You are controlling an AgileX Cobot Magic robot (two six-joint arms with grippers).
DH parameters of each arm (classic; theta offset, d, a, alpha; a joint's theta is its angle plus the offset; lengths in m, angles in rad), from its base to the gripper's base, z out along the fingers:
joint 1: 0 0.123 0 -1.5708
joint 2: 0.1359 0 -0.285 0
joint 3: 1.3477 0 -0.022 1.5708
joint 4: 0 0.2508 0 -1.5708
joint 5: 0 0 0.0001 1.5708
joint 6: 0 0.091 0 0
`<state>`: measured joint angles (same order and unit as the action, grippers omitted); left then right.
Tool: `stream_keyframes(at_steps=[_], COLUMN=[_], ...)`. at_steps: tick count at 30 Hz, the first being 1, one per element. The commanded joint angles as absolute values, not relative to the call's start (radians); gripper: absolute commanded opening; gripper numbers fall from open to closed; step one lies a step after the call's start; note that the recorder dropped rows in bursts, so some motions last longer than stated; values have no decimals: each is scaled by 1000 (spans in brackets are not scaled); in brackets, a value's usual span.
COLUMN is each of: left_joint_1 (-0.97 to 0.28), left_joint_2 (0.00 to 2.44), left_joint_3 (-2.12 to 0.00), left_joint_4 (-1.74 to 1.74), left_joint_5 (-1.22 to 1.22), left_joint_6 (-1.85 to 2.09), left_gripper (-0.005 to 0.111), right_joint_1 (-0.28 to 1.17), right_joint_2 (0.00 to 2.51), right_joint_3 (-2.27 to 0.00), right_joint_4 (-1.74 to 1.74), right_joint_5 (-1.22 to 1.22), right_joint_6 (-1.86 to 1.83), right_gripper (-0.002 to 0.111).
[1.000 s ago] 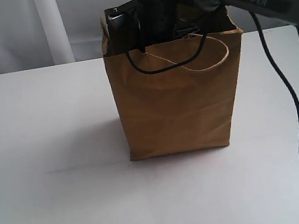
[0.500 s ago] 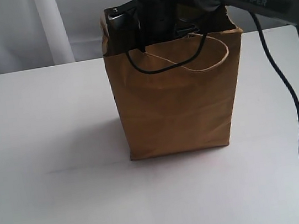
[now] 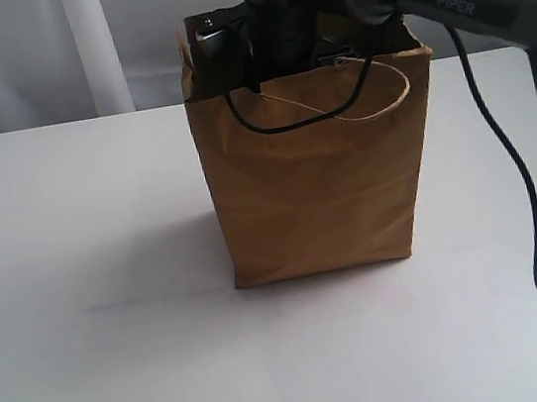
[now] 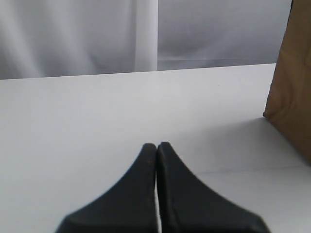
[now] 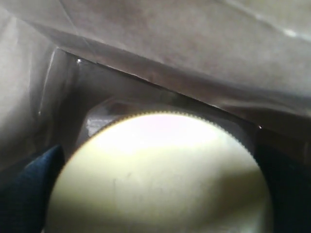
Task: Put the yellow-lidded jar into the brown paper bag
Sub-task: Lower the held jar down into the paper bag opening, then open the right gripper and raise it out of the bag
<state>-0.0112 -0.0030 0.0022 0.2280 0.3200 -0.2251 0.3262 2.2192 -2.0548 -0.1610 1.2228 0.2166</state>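
Observation:
The brown paper bag (image 3: 311, 185) stands upright in the middle of the white table. My right arm (image 3: 272, 10) reaches down through its mouth, so the fingers are hidden in the exterior view. In the right wrist view the yellow-lidded jar (image 5: 160, 165) fills the frame inside the bag, its ribbed lid between the dark fingers (image 5: 34, 179) of my right gripper (image 5: 160, 194), which is shut on it. The bag's inner wall (image 5: 170, 48) rises just behind. My left gripper (image 4: 156, 144) is shut with nothing in it, low over the table, with the bag's side (image 4: 291, 87) off to one side.
A pale cord handle (image 3: 375, 106) and a black cable (image 3: 267, 121) hang over the bag's front rim. Another black cable (image 3: 532, 224) droops from the right arm to the table (image 3: 101, 364). A grey curtain (image 3: 28, 55) closes the back.
The right arm has shifted very slightly down and left, and the bag's rim slightly left. Nothing else moved.

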Motion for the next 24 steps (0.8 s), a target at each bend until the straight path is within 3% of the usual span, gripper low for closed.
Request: stream_keyframes(at_steps=[1,24], left_joint_1=[-16,-16], left_joint_2=[0,0], left_joint_3=[0,0], left_joint_4=[224,224], left_joint_5=[311,311], left_joint_6=[-229,-229], left_gripper=[1,1], right_joint_1=[323,328], right_joint_2=[2209,1870], right_joint_3=[-2060,-2060], right_joint_4=[-142,-81], right_joint_5=[1221,1221], right_joint_6=[210,208], right_gripper=[93,93])
